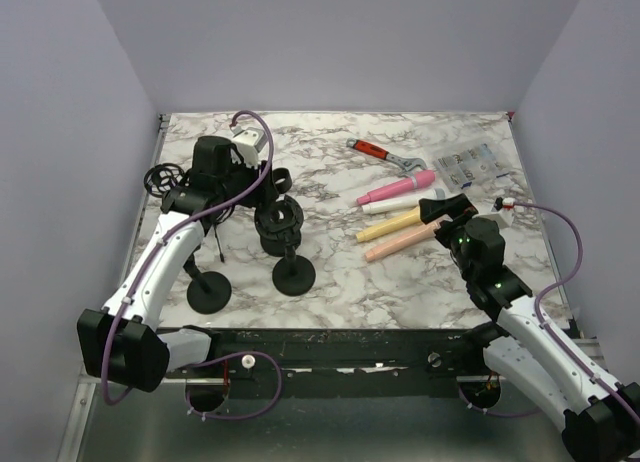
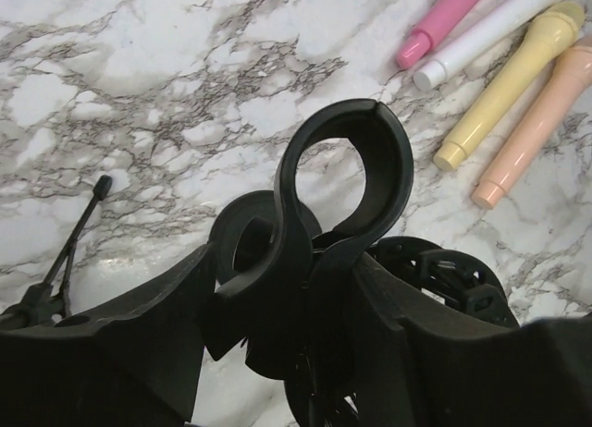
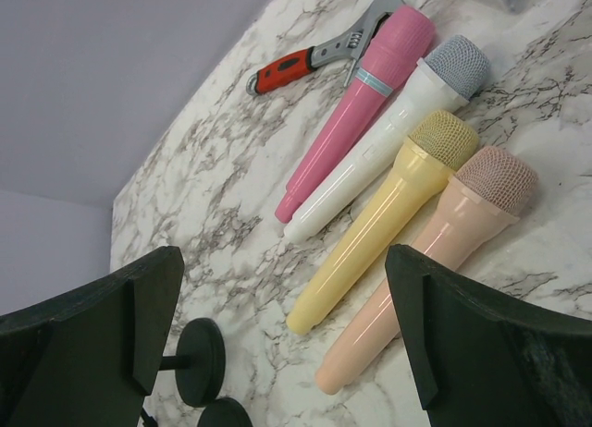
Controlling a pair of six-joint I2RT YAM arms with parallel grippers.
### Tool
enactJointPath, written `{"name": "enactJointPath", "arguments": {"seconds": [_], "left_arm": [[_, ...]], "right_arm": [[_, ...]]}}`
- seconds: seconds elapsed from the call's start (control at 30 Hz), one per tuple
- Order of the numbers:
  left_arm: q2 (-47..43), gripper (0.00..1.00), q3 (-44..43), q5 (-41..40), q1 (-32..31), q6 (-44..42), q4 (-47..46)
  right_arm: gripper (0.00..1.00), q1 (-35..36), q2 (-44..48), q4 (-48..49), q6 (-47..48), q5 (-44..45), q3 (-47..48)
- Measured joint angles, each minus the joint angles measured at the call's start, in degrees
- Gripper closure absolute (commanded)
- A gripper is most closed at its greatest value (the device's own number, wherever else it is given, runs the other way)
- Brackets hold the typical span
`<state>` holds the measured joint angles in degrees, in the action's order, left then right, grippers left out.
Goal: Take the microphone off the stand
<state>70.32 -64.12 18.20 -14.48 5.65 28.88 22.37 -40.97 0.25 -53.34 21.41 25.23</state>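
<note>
I am looking down on a white desk (image 1: 340, 292) with grey marble veining, both arms reaching in from its near edge.

Four toy microphones lie side by side right of the desk's centre, their heads toward the right edge. Going from far to near they are a pink microphone (image 3: 356, 108), a white microphone with a silver mesh head (image 3: 388, 140), a yellow microphone (image 3: 379, 224) and a peach microphone (image 3: 425, 270).

The right gripper (image 3: 285, 261) hangs over the microphones' head ends. Its fingers are spread wide and hold nothing.

Two black microphone stands with round bases (image 1: 293, 275) stand near the desk's near-left corner. The left gripper (image 2: 289, 261) is at the top of one stand. Its dark fingers (image 2: 139, 353) flank the lower part of a black ring-shaped clip (image 2: 347, 168), and marble shows through the ring. Everything there is black on black, so I cannot tell whether the fingers press on the clip or only bracket it.

A red-handled adjustable wrench (image 1: 385, 154) lies just beyond the pink microphone. A clear plastic box (image 1: 465, 165) sits toward the far-right corner.
</note>
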Motion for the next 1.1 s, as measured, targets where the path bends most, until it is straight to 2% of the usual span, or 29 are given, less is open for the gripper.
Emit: {"name": "enactJointPath", "arguments": {"seconds": [0.33, 0.63, 0.7, 0.97, 1.03, 1.1], "left_arm": [[0.94, 0.66, -2.05, -2.99, 0.61, -1.81, 1.49], [1.33, 0.67, -2.08, -6.95, 0.79, -2.54, -1.14], [1.33, 0.62, -2.08, -7.52, 0.87, -2.71, -2.40], [1.25, 0.20, -0.39, -8.22, 0.92, -2.14, -6.97], [1.25, 0.12, 0.17, -8.37, 0.92, -1.92, -7.89], [1.25, 0.09, 0.24, -8.37, 0.96, -1.57, -8.24]], "right_arm": [[0.00, 0.00, 0.04, 0.04, 0.50, 0.02, 0.00], [0.00, 0.00, 0.04, 0.04, 0.94, 0.02, 0.00], [0.00, 0.00, 0.02, 0.04, 0.94, 0.02, -0.02], [0.00, 0.00, -0.26, -0.22, 2.03, 0.04, 0.02], [0.00, 0.00, -0.24, -0.55, 2.62, 0.07, 0.22], [0.00, 0.00, -0.24, -0.94, 3.15, 0.09, 0.76]]}}
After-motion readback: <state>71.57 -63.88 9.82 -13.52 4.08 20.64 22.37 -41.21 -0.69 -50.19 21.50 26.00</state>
